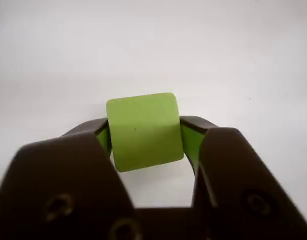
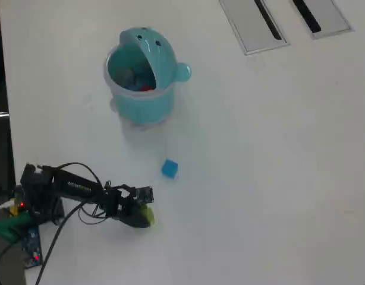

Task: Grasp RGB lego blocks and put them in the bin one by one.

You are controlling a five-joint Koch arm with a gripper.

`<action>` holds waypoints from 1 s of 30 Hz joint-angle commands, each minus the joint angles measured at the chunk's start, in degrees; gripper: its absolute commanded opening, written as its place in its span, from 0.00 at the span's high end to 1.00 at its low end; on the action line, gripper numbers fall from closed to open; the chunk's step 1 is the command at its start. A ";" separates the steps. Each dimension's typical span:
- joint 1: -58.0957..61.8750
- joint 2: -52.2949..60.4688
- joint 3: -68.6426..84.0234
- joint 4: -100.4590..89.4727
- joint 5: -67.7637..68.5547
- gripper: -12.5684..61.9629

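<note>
In the wrist view a yellow-green block (image 1: 143,131) fills the gap between my dark jaws, and my gripper (image 1: 145,136) is shut on it, above the white table. The overhead view shows the same gripper (image 2: 144,216) at the lower left with the yellow-green block (image 2: 146,214) at its tip. A blue block (image 2: 169,168) lies on the table a little up and right of the gripper. The teal bin (image 2: 141,101) stands further up, its hood open toward the left, with a bit of red (image 2: 145,88) showing inside.
The arm's base and cables (image 2: 34,202) sit at the left edge of the overhead view. Two flat grey slotted panels (image 2: 254,29) are set into the table at the top right. White table (image 2: 277,178) spreads to the right.
</note>
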 commanded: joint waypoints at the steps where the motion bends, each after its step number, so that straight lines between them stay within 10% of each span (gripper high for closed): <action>1: 0.09 0.97 -4.48 -1.23 -0.09 0.67; 30: -33.93 29.79 -10.81 -3.87 11.78 0.77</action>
